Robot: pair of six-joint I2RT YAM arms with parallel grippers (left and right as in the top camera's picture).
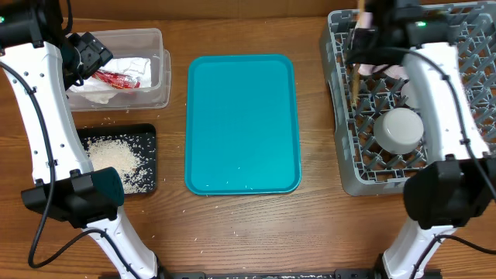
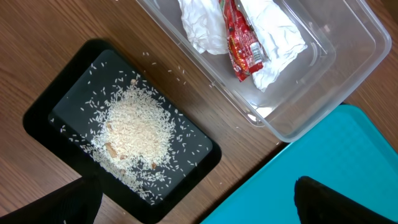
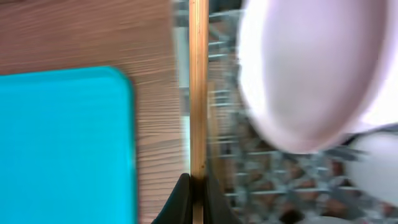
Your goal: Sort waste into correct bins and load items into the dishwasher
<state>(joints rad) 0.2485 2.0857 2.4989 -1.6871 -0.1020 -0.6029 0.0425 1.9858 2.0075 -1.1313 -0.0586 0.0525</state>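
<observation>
My right gripper (image 1: 361, 37) hangs over the left side of the grey dishwasher rack (image 1: 339, 147), shut on the wooden chopsticks (image 1: 356, 84). In the right wrist view the chopsticks (image 3: 198, 93) run up from my pinched gripper (image 3: 197, 194), along the rack's left edge. A pinkish-white plate (image 3: 311, 68) stands in the blurred rack (image 3: 261, 165) beside them. My left gripper (image 1: 91, 54) is open above the clear tub (image 1: 159, 58). The tub holds the white napkin (image 2: 273, 37) and the red wrapper (image 2: 242, 43). Rice (image 2: 137, 127) lies heaped in the black tray (image 2: 43, 115).
A teal serving tray (image 1: 242, 124) lies between the bins and the rack. A round pale upturned dish (image 1: 400, 129) sits in the rack under my right arm. Stray rice grains (image 1: 186, 208) dot the wood around the black tray (image 1: 149, 136).
</observation>
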